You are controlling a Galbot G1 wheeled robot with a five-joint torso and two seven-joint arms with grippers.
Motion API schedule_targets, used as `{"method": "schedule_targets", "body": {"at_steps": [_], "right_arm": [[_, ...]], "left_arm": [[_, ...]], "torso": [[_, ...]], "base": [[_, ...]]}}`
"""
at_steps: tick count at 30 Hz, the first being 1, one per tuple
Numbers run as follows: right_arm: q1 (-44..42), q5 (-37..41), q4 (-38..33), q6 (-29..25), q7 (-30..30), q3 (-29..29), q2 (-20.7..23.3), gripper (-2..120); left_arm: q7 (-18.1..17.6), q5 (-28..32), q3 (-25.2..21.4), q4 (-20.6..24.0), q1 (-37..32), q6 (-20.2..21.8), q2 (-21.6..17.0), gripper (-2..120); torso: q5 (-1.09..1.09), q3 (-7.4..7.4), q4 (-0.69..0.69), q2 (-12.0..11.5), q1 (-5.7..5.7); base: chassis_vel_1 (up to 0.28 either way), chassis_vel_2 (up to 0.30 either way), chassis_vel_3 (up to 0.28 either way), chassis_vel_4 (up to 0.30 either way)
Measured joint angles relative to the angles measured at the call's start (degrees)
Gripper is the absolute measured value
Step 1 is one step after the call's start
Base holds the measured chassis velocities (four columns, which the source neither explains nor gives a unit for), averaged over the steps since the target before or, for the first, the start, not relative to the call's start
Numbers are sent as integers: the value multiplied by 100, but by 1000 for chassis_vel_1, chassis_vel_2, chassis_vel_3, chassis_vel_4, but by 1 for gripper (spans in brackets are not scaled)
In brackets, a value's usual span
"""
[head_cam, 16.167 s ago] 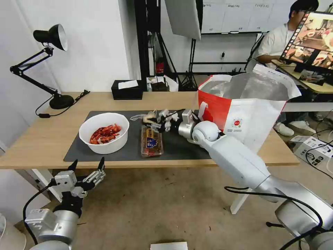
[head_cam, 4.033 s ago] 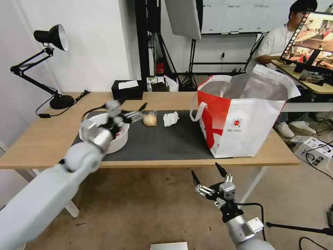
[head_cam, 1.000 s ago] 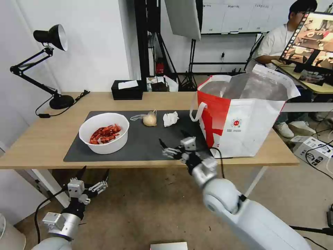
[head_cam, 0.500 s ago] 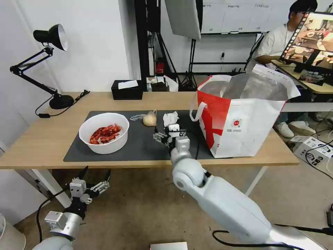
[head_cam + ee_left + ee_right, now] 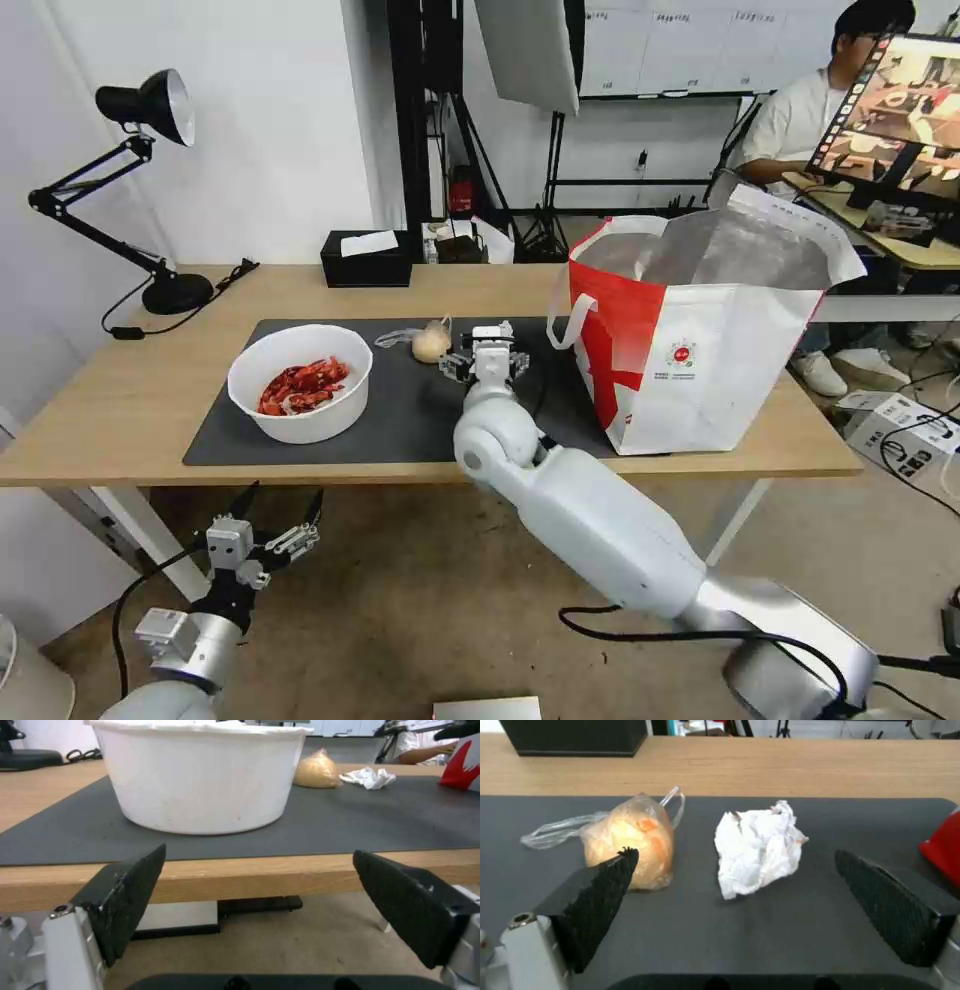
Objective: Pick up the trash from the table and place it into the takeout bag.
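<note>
R gripper [image 5: 735, 877] hung w/ jaws spread just short of the crumpled tissue [image 5: 757, 849] on the dark mat [image 5: 780, 930], bun in plastic [image 5: 630, 832] beside it. Takeout bag [image 5: 700, 340] stood nearby. L gripper [image 5: 268, 520] idled spread in front of the table [image 5: 120, 400].

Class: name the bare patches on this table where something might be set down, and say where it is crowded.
Bare: the table between lamp and bowl; mat in front of the bun.
Crowded: bun, tissue, open right gripper beside the takeout bag.
</note>
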State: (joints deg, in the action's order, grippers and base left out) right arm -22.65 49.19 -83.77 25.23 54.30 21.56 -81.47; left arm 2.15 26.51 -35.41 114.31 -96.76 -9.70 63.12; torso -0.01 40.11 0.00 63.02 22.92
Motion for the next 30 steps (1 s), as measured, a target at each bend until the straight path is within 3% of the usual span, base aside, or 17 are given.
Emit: {"method": "schedule_targets", "body": {"at_steps": [13,30], "right_arm": [[430,-51,1178,366,-131,-192,-532,100],[848,-232,2016,599,-756,-322,-645,100]], "left_arm": [[5,16,23,-48,6,-23,31,100],[12,18,37,-2,3,-33,20,100]], "torso": [[0,0,0,0,-1],[1,0,0,0,0]], "base": [[0,0,0,0],[0,0,0,0]]}}
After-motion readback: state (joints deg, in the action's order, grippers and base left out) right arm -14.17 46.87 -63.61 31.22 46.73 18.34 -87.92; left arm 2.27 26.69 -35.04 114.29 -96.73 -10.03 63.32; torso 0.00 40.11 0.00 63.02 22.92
